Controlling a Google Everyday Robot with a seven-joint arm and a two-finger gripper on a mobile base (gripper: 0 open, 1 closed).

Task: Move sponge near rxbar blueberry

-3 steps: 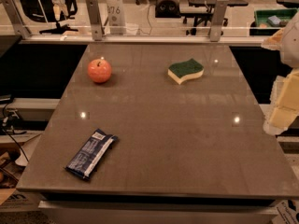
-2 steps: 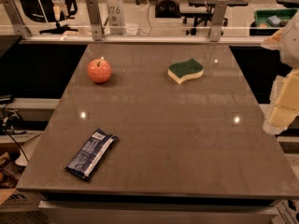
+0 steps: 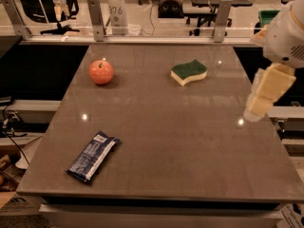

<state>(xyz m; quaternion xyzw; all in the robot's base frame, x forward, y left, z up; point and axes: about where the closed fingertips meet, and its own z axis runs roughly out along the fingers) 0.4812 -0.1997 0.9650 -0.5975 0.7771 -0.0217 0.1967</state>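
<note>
The sponge (image 3: 189, 72), dark green on top with a pale yellow body, lies on the far right part of the brown table (image 3: 180, 141). The rxbar blueberry (image 3: 92, 156), a dark blue wrapper with a white label patch at its far end, lies near the front left corner. My gripper (image 3: 259, 106) hangs over the table's right edge, well to the right of and nearer than the sponge, touching nothing.
A red-orange apple (image 3: 101, 72) sits at the far left of the table. A rail with metal posts (image 3: 96, 13) runs along the far edge. Office chairs and desks stand behind it. Cables and boxes lie on the floor at left.
</note>
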